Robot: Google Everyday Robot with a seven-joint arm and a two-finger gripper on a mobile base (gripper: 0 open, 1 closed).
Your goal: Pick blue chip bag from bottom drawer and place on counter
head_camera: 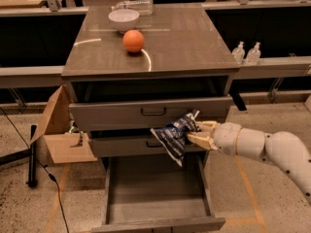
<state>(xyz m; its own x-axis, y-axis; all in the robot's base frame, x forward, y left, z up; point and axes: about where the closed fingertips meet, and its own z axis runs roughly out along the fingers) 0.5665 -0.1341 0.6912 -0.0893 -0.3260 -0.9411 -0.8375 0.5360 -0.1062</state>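
My gripper [196,133] comes in from the right on a white arm and is shut on the blue chip bag [174,136], a crumpled dark blue foil bag with white lettering. The bag hangs in the air in front of the two upper drawers, above the open bottom drawer [155,198], whose tray shows nothing inside. The counter [180,38] is the glossy grey-brown top of the cabinet, above and behind the bag.
An orange ball [133,41] and a white bowl [123,19] sit on the counter's left back part. The top drawer [150,111] stands partly open. A cardboard box [60,135] is on the floor left of the cabinet. Two small bottles [245,52] stand on a ledge at right.
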